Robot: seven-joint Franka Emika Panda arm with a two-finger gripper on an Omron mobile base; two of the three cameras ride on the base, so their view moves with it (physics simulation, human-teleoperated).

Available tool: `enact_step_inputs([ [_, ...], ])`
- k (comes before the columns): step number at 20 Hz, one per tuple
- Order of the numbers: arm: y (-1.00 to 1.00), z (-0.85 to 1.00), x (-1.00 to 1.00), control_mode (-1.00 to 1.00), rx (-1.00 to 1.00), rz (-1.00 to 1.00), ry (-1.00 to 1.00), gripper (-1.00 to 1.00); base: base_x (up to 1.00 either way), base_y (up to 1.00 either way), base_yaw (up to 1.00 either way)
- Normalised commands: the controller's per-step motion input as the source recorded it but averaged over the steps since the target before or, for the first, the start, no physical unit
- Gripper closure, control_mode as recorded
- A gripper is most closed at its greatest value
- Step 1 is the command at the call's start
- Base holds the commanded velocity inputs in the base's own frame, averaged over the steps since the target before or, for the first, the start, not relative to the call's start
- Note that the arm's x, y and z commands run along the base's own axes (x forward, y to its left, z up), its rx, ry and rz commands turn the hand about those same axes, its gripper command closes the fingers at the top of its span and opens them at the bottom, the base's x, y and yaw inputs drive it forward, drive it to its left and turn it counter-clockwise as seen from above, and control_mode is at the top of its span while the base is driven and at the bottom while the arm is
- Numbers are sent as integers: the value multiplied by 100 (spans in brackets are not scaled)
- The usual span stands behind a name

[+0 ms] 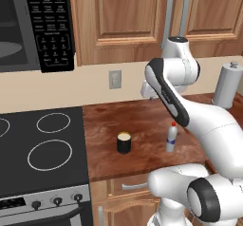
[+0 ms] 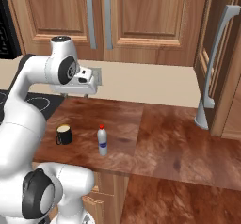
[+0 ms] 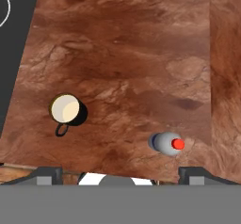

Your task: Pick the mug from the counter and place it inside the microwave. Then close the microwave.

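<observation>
Sitting upright at center frame, one black mug (image 1: 124, 143) is resting on the counter (image 1: 142, 120) near one white bottle (image 1: 172, 137). One gripper (image 3: 120, 173) is hovering high above, jaws spread wide, gripping nothing. One microwave (image 1: 35, 25) is occupying the upper left.

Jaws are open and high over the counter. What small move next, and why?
Probably shift the gripper sideways until it's centred above the mug, then descend. The mug stands upright on the counter, off to one side of the open jaws, with the bottle standing close by.
</observation>
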Motion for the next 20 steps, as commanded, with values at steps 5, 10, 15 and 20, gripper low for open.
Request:
enact_step_inputs([
  [5, 6, -23, -34, -100, 4, 1, -3, -100, 0, 0, 0],
  [10, 1, -33, -38, -100, 14, 2, 0, -100, 0, 0, 0],
  [15, 11, -22, -14, -100, 7, 1, 0, -100, 0, 0, 0],
  [20, 20, -3, 11, -100, 0, -2, 0, -100, 0, 0, 0],
])
